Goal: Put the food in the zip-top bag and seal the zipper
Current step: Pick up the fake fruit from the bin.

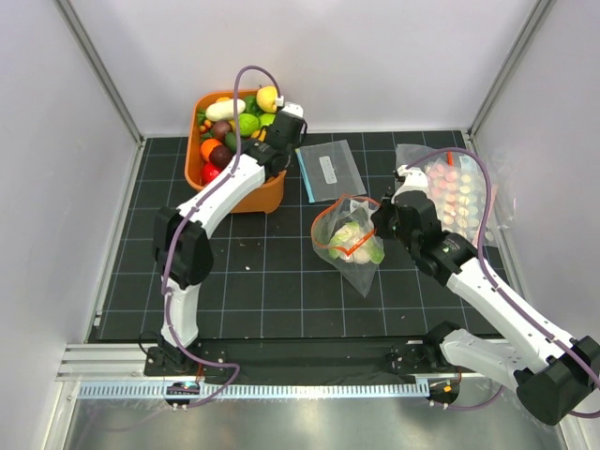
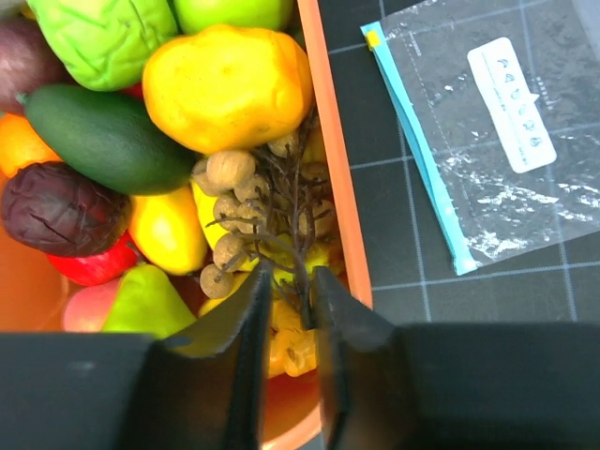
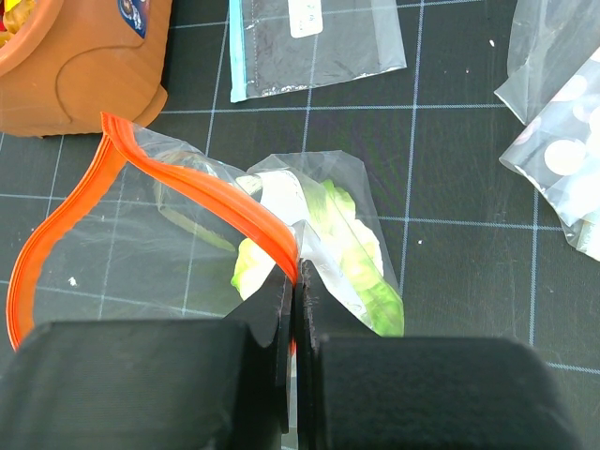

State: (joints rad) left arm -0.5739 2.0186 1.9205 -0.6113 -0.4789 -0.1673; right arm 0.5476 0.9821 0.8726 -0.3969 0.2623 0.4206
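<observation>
The orange bin (image 1: 258,197) at the back left holds the food. Among it lies a cluster of tan balls (image 2: 234,211) on a dark stem. My left gripper (image 2: 291,277) reaches into the bin (image 2: 333,169), its jaws narrow but open either side of that stem, which lies against the right finger. The zip-top bag (image 1: 352,244) lies mid-table with its mouth gaping and a white-and-green cauliflower (image 3: 347,244) inside. My right gripper (image 3: 295,277) is shut on the bag's orange-red zipper (image 3: 216,192) at the mouth's right end, holding it up.
A flat clear bag with a blue edge and white label (image 1: 330,169) lies right of the bin. A larger clear bag of pink discs (image 1: 455,192) sits at the far right. A yellow fruit (image 2: 225,84) and a dark green avocado (image 2: 103,136) crowd the cluster.
</observation>
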